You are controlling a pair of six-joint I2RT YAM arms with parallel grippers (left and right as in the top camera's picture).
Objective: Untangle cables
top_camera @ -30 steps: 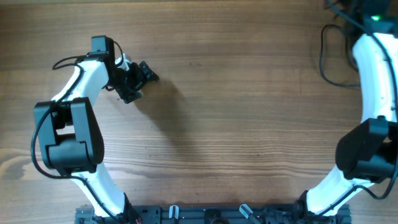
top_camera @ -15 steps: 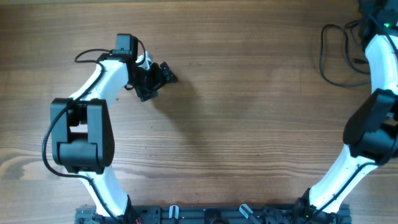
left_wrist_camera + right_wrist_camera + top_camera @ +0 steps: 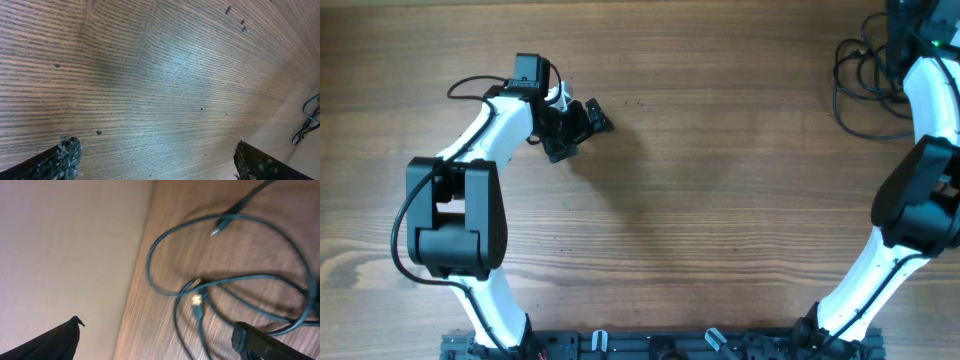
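The cables point(image 3: 837, 90) lie in loose overlapping loops on the wooden table at the far right corner. In the right wrist view the cables point(image 3: 250, 278) cross one another, with a small plug end point(image 3: 196, 300) showing near the middle. My right gripper point(image 3: 160, 337) hangs just above them, open, its fingers wide apart and clamped on nothing; in the overhead view it sits at the top right edge point(image 3: 905, 20). My left gripper point(image 3: 582, 130) is open over bare wood at the upper left, far from the cables. A bit of cable point(image 3: 307, 122) shows at the right edge of the left wrist view.
The table's far edge point(image 3: 135, 280) runs close beside the cable loops, with a pale wall or floor beyond it. Both white arms rise from a black rail point(image 3: 660, 345) at the near edge. Thicker black wires run along each arm.
My right gripper has gone from shut to open, and more cable loops now lie on the table at the top right. My left arm has shifted to the right.
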